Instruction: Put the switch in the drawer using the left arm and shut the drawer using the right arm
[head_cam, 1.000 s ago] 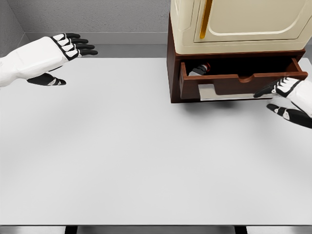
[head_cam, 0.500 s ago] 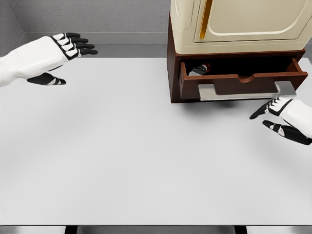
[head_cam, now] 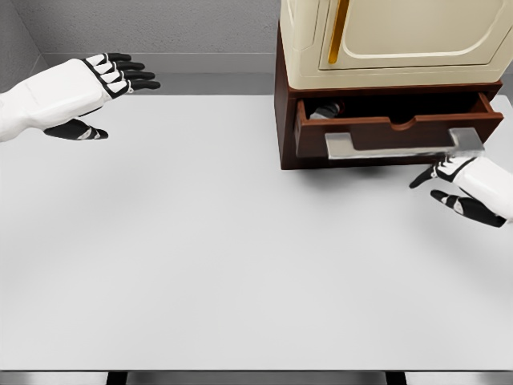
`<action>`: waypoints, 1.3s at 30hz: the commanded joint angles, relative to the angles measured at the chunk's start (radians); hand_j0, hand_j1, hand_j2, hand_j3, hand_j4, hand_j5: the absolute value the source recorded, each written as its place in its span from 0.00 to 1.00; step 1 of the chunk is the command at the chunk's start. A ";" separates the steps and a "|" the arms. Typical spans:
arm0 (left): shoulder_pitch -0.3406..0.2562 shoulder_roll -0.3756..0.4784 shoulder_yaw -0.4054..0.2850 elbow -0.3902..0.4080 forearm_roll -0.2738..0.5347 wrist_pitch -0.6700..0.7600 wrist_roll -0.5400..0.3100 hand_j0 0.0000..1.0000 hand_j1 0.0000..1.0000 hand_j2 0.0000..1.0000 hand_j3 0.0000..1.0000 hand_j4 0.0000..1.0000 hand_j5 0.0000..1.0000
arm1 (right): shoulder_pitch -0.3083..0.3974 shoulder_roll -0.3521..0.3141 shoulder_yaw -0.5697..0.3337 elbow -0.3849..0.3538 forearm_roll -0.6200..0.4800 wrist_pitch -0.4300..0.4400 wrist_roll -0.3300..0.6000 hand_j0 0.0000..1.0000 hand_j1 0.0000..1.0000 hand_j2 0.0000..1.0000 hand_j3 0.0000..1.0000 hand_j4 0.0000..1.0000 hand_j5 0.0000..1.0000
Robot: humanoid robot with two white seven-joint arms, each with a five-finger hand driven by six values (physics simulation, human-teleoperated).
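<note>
A brown drawer (head_cam: 377,132) stands partly open under a cream cabinet (head_cam: 393,40) at the back right, with a grey bar handle (head_cam: 401,146) across its front. The switch (head_cam: 325,111), dark grey with a red end, lies inside at the drawer's left end, mostly hidden by the front panel. My right hand (head_cam: 445,183) is against the handle's right end from below, pushing the drawer in. My left hand (head_cam: 116,88) is open and empty, held above the table at the far left.
The cabinet and its brown base (head_cam: 282,120) rest on a white table (head_cam: 224,257). A grey wall (head_cam: 160,32) runs behind it.
The drawer has slid inward a little, hiding more of the switch. My right hand dropped from the drawer front to below the handle, then edged up towards it. The left hand stayed still.
</note>
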 commanded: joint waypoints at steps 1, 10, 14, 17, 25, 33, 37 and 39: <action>0.000 0.001 0.002 0.000 0.007 0.001 0.001 1.00 1.00 1.00 1.00 1.00 1.00 | -0.002 0.002 0.014 0.022 -0.003 0.001 0.000 0.56 0.56 0.56 0.56 0.56 0.56; 0.000 0.001 0.002 0.001 0.007 0.001 0.001 1.00 1.00 1.00 1.00 1.00 1.00 | -0.083 0.010 0.068 0.037 -0.001 0.001 0.000 0.56 0.56 0.56 0.56 0.56 0.56; -0.002 0.001 0.002 0.001 0.007 0.001 0.001 1.00 1.00 1.00 1.00 1.00 1.00 | -0.114 0.016 0.088 0.054 -0.001 0.001 0.000 0.56 0.56 0.56 0.56 0.56 0.56; -0.002 0.001 0.002 0.001 0.005 0.001 0.001 1.00 1.00 1.00 1.00 1.00 1.00 | -0.169 0.024 0.132 0.097 -0.001 0.001 0.000 0.56 0.56 0.56 0.56 0.56 0.56; 0.000 0.001 0.006 0.000 0.007 0.001 0.001 1.00 1.00 1.00 1.00 1.00 1.00 | -0.215 0.025 0.169 0.124 -0.001 0.001 0.000 0.56 0.56 0.56 0.56 0.56 0.56; 0.000 0.001 0.006 0.000 0.007 0.001 0.001 1.00 1.00 1.00 1.00 1.00 1.00 | -0.278 0.068 0.200 0.181 0.020 0.001 0.000 0.56 0.56 0.56 0.56 0.56 0.56; 0.000 0.001 0.006 0.000 0.007 0.001 0.001 1.00 1.00 1.00 1.00 1.00 1.00 | -0.291 0.068 0.207 0.183 0.020 0.001 0.001 0.56 0.56 0.56 0.56 0.56 0.56; -0.002 0.001 0.006 0.000 0.007 0.001 0.001 1.00 1.00 1.00 1.00 1.00 1.00 | -0.291 0.067 0.207 0.181 0.020 0.001 0.000 0.56 0.56 0.56 0.56 0.56 0.56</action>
